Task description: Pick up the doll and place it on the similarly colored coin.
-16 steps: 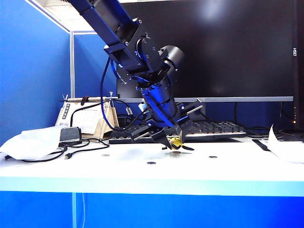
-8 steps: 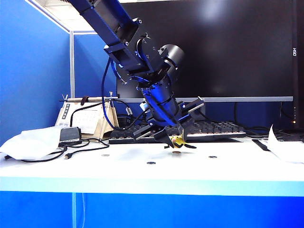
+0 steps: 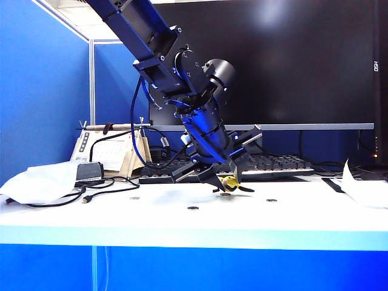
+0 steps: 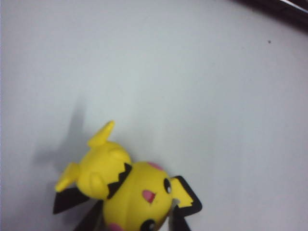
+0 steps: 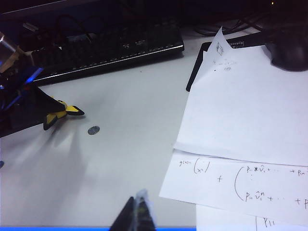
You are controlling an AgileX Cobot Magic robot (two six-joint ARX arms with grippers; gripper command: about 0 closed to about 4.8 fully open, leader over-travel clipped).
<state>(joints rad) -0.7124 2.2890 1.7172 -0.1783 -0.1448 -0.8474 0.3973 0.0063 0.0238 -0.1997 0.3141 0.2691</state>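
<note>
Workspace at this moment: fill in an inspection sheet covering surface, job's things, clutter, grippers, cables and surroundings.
Surface: white table, lit from above.
Job's things: doll held low over the table; brownish coin right under it on the table.
Clutter: dark coins and, a pale coin, loose handwritten papers, a keyboard, a white cloth.
Grippers: left gripper shut on the doll, angled down over the brownish coin; right gripper shut, empty, hanging over the table's near edge.
Cables: black cables trail across the table's left part.
Surroundings: large dark monitor, blue partition walls.
</note>
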